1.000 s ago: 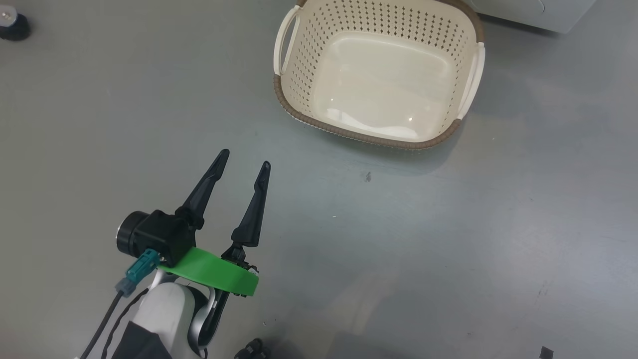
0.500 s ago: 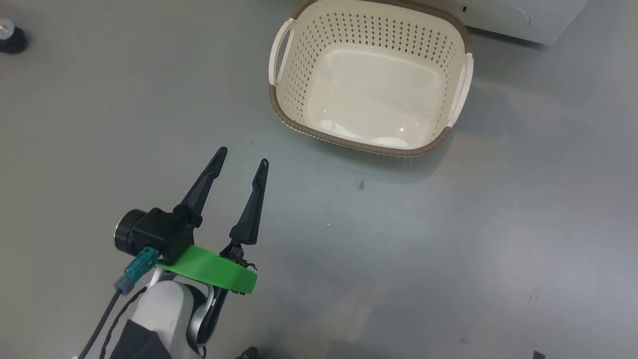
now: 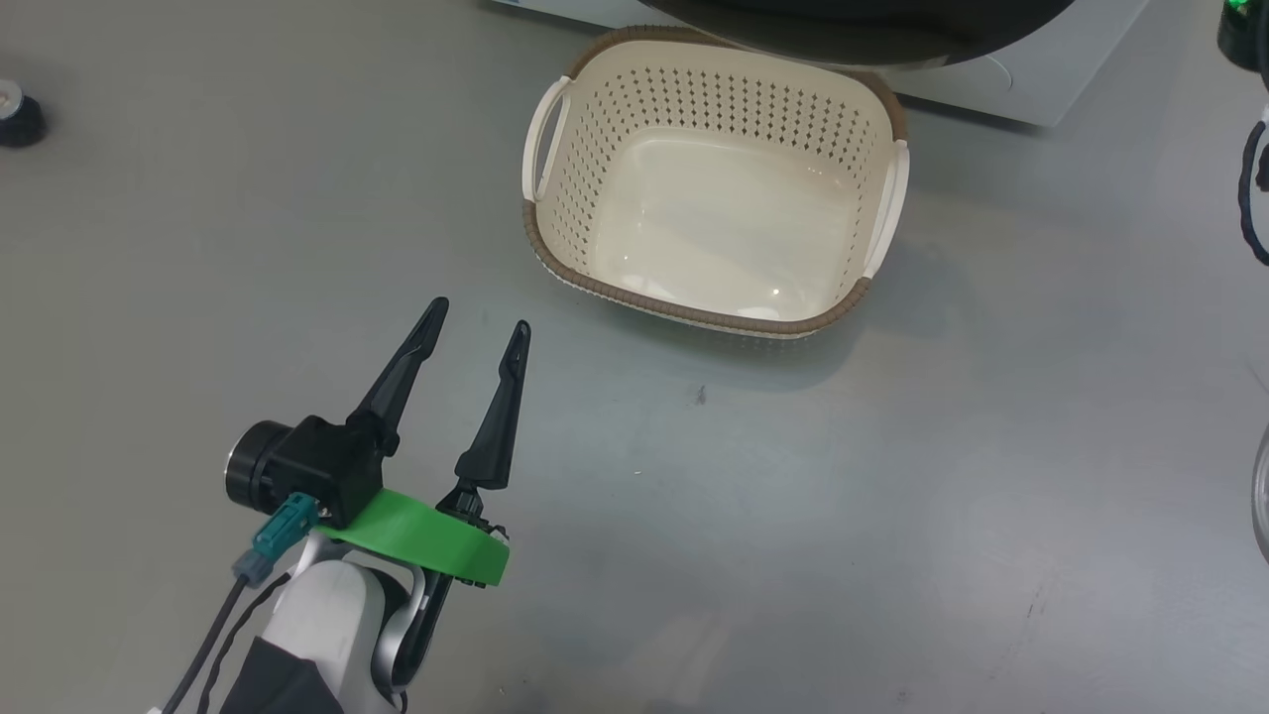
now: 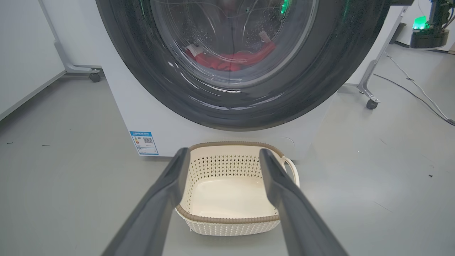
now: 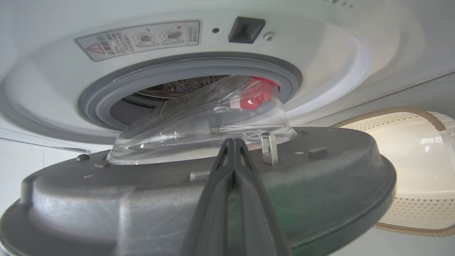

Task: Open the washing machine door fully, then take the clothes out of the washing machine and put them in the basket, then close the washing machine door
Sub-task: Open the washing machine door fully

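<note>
Grey floor (image 3: 892,496): basket (image 3: 694,307) ahead of wide left tool (image 3: 479,315); pinched right tool (image 5: 233,141) by door (image 5: 320,185).

The grey floor (image 3: 892,496) carries the cream perforated basket (image 3: 684,302) with its brown rim. It stands upright just in front of the white washing machine (image 4: 170,121). A small dark scuff (image 3: 700,396) marks the floor near the basket. Well apart to the left sits a small black round object (image 3: 15,114). Beside the machine rest a caster (image 4: 94,76) and, on the other side, a trailing cable (image 4: 408,91).
</note>
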You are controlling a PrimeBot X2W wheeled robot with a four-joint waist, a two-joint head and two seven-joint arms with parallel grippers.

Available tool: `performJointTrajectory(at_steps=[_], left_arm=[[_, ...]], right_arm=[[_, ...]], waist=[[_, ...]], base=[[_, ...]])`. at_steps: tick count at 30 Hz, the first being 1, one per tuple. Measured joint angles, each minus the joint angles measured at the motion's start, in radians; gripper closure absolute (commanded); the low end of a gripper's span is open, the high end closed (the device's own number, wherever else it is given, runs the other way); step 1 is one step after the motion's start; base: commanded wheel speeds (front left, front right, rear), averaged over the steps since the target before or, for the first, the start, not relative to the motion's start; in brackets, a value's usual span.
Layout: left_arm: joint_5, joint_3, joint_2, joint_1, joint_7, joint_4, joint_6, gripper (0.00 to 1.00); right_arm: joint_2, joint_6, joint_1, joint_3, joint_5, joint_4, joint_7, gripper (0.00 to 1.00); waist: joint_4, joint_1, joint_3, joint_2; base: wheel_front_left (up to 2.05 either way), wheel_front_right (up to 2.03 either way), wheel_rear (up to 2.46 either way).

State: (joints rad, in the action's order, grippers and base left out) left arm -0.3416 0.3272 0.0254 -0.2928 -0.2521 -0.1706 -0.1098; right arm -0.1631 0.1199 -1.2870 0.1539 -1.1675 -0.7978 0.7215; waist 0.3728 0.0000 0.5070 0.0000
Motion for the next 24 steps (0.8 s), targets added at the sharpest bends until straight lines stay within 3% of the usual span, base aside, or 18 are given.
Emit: performJointTrajectory(at_steps=[13,24], left_arm=[[0.018,-0.008,0.000,0.006,0.000,-0.010,0.000,0.00],[0.027,-0.006,0.000,0.033,0.000,-0.014,0.000,0.00]], right_arm=[[0.030,-0.040,0.075,0.013,-0.048,-0.020,0.049,1.00],[0.049,-0.052,0.133,0.013,-0.066,-0.037,0.080,1.00]], waist=[[-0.015,0.0000,-0.054,0.0000],[-0.026,0.0000,-0.105,0.0000]], base=[[0.00,0.00,0.00],[0.00,0.00,0.00]])
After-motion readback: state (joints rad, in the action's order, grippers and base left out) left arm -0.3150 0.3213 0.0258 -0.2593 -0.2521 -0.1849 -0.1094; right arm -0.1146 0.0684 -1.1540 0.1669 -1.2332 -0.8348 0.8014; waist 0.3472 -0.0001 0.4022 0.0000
